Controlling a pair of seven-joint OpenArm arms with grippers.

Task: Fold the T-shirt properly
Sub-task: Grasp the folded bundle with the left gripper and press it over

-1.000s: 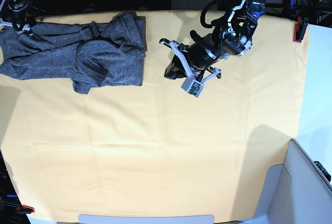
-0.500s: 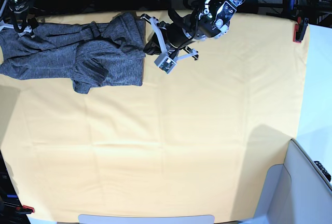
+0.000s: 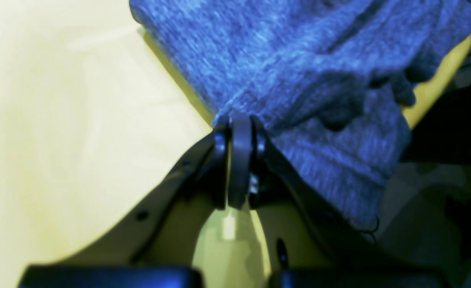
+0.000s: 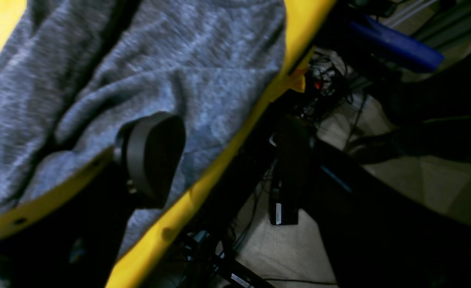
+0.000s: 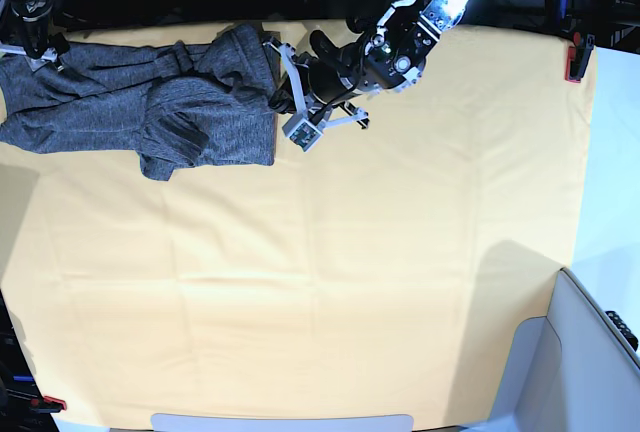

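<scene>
Left pincer [image 5: 277, 102] moved onto T-shirt [image 5: 150, 107] edge, clamped shut on fabric

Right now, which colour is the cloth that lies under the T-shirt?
Plain yellow cloth, no pattern; the T-shirt is heather grey. The base view shows it best.

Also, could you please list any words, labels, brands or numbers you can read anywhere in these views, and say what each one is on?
No text can be read.
T-shirt: plain grey knit, no print or tag showing.
Yellow cloth: unmarked.
White label on a dark box under the table: too blurred to read.
Left gripper and right gripper: no legible markings.
</scene>
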